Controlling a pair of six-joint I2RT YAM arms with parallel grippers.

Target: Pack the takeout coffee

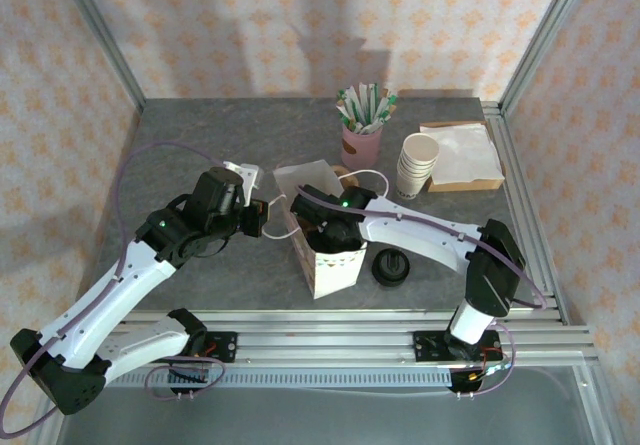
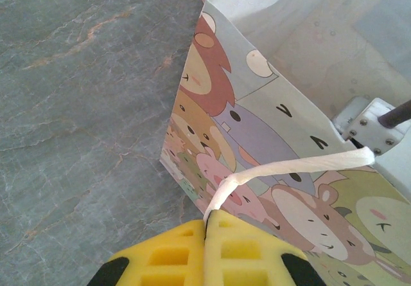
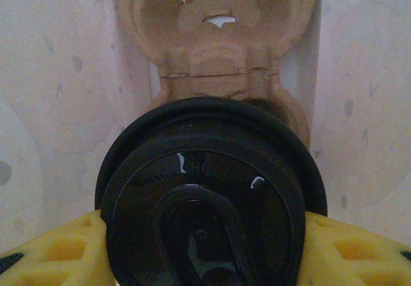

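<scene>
The left end effector [image 2: 207, 225] is pinching the bag handle [image 2: 289, 165]; the right end effector [image 3: 202, 247] is clamping the coffee [image 3: 205, 189] over the carrier [image 3: 218, 42]. Letting go off-centre is risking a spill.

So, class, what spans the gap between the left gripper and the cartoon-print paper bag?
A white twisted-paper handle, pinched by the left gripper, running to the bag; left wrist view.

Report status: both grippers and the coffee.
Left gripper shut on bag handle. Right gripper shut on takeout coffee, inside bag. Cardboard carrier just beyond it.
</scene>
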